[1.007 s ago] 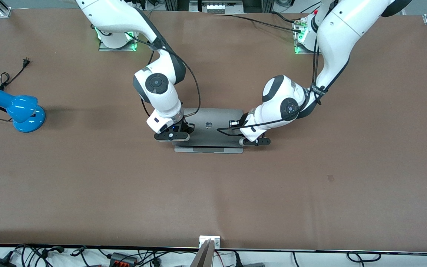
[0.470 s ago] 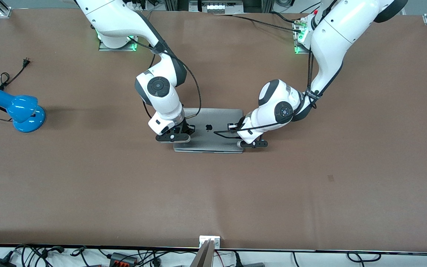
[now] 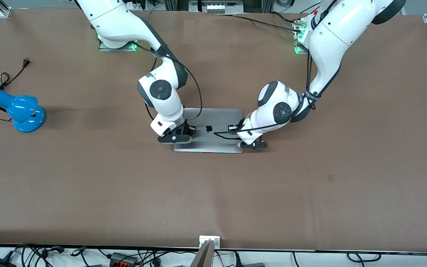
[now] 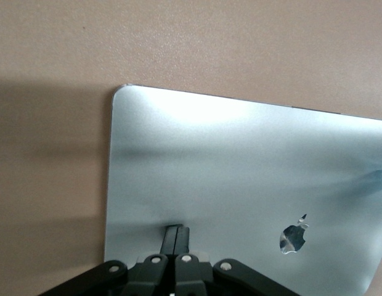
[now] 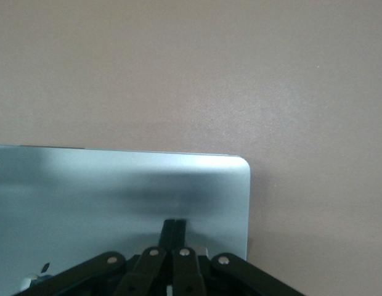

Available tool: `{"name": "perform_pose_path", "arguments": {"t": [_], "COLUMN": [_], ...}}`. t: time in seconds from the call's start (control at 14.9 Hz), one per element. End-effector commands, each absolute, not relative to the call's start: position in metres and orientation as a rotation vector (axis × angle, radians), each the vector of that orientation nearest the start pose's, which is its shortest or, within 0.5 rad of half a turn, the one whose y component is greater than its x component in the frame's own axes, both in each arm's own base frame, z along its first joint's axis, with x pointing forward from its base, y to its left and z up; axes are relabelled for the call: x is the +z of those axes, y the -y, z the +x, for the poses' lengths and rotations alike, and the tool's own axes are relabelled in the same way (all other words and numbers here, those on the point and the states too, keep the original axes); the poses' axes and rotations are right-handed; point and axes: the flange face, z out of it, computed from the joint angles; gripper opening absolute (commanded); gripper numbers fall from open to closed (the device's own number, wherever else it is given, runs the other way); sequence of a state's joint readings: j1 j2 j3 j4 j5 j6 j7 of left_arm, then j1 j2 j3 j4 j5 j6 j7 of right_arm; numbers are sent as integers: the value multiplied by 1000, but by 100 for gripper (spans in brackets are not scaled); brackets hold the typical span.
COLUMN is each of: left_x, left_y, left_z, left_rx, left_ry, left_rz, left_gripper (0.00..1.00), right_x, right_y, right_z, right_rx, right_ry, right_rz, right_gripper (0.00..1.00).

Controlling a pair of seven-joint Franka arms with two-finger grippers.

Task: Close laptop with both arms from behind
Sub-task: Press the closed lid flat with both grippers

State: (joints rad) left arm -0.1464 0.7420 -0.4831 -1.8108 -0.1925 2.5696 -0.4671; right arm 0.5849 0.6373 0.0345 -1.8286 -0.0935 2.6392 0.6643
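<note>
At the right arm's end of the table (image 3: 87,178) a blue desk lamp (image 3: 17,109) lies with its black cord (image 3: 11,76) trailing toward the robots' edge, plug loose on the brown surface, well apart from everything else.

Toward the middle, the right gripper (image 3: 175,138) presses down on the lid of the laptop (image 3: 209,139), near the lid corner on the right arm's side; its fingers (image 5: 174,229) are clenched together with nothing between them, tips touching the silver lid.

The laptop sits mid-table, between the two arms, its lid down flat with the dark apple logo (image 3: 209,128) facing up.

The left gripper (image 3: 252,144) bears on the lid at the left arm's side, close to the corner nearest the front camera; its fingers (image 4: 177,233) are likewise clamped shut and empty, tips on the metal. A black cable (image 3: 226,131) from that wrist loops over the lid beside the logo.
</note>
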Motion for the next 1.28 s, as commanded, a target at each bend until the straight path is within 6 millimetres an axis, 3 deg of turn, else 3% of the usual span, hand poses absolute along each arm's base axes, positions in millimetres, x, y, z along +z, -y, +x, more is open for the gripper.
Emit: {"name": "perform_pose_path", "arguments": {"t": [0.0, 0.54, 0.81, 0.94, 1.07, 1.21], "left_x": [168, 168, 185, 197, 222, 248], "left_y": [372, 368, 362, 359, 351, 335], "left_z": [549, 552, 560, 561, 566, 571], "left_rx": [244, 230, 201, 213, 210, 252], "left_ry": [192, 191, 200, 187, 180, 178], "left_rz": [-3515, -3510, -3512, -3502, -3490, -3459], "left_gripper": [0, 0, 0, 0, 0, 0], "right_x": [197, 194, 203, 230, 256, 286], "right_y": [-392, -394, -391, -386, -386, -367], "right_z": [544, 543, 550, 564, 578, 591], "right_rx": [-265, -257, -259, -208, -121, -44], "right_ry": [64, 75, 85, 69, 58, 63], "right_rz": [-3050, -3053, -3058, -3103, -3156, -3187], "right_gripper": [0, 0, 0, 0, 0, 0]}}
